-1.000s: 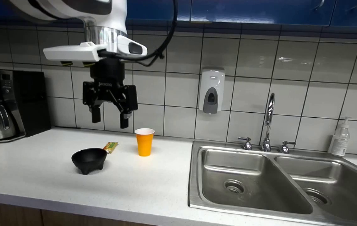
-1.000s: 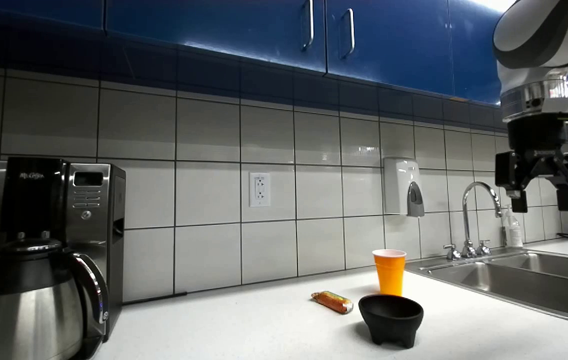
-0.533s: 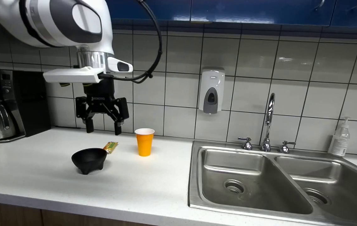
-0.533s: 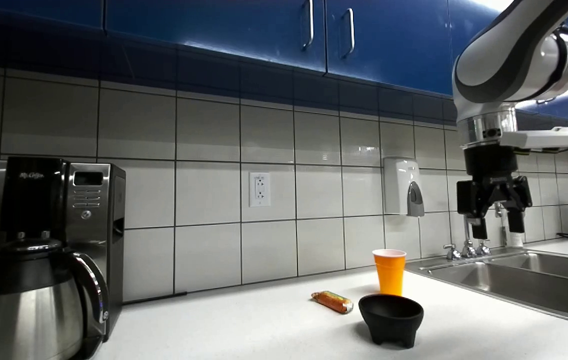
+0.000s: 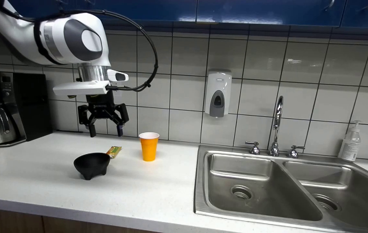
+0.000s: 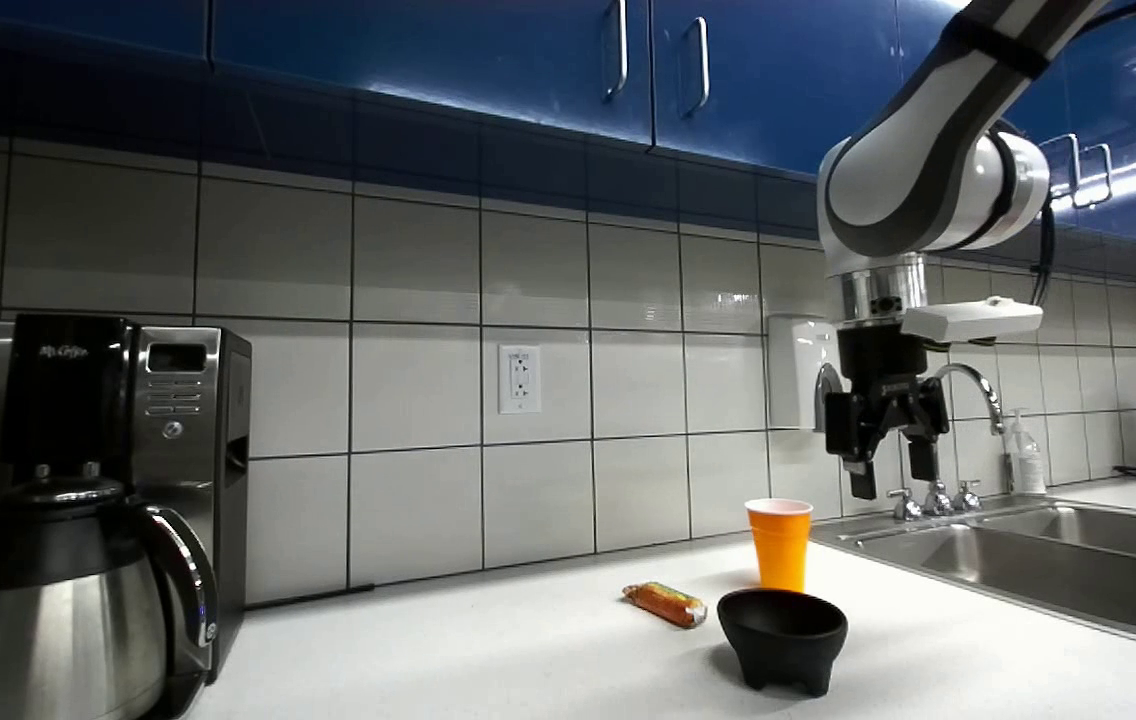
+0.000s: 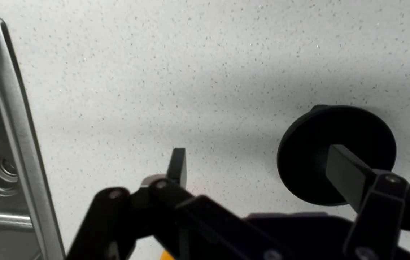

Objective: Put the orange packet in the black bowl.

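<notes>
The orange packet (image 5: 114, 152) lies flat on the counter just behind the black bowl (image 5: 92, 165). In an exterior view the orange packet (image 6: 666, 604) shows beside the black bowl (image 6: 783, 640), with a gap between them. My gripper (image 5: 106, 133) hangs pointing down above the counter, well above packet and bowl; it also shows in an exterior view (image 6: 893, 482). In the wrist view the gripper (image 7: 258, 155) has its fingers wide apart with nothing between them. One finger overlaps the black bowl (image 7: 353, 130) in that view. The packet is hidden or out of frame there.
An upright orange cup (image 5: 149, 147) stands near the packet; its edge shows in the wrist view (image 7: 166, 255). A steel sink (image 5: 200, 181) is set into the counter. A coffee maker (image 6: 198, 500) stands at the far end. A soap dispenser (image 5: 218, 94) hangs on the tiled wall.
The arm has come lower, and in an exterior view it has moved left. The gripper stays open. Packet, bowl and cup have not moved.
</notes>
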Motion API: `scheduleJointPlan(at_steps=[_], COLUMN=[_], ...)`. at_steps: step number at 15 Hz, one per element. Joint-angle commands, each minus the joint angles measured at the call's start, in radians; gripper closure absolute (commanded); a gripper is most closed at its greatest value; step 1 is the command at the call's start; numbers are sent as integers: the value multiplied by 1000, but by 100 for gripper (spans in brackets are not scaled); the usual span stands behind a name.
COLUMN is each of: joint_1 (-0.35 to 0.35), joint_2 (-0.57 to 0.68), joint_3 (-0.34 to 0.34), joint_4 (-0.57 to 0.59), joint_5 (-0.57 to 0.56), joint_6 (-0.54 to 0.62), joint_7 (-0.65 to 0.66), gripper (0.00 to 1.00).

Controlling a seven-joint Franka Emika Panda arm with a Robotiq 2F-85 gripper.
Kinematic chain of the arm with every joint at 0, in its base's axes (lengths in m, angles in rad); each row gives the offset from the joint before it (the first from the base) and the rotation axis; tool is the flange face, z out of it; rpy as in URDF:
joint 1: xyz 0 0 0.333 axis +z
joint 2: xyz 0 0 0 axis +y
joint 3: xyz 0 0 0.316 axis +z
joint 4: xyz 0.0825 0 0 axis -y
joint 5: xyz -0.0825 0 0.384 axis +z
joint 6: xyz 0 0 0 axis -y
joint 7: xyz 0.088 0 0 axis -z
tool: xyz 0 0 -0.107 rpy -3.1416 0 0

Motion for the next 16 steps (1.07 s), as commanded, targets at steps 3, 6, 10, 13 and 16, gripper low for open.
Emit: scheduleJointPlan(at_steps=[3, 6, 10, 13, 16], joint_1=[23, 42, 69, 92, 111], joint_2=[192, 281, 399, 483, 560], joint_3=[44, 60, 71, 71, 68], joint_4=[182, 268, 379, 459, 535], joint_5=[-14, -19, -23, -23, -22], joint_6=[15, 6, -7, -14, -24], joint_7=[45, 67, 95, 109, 108], gripper=[0, 0, 0, 0, 0])
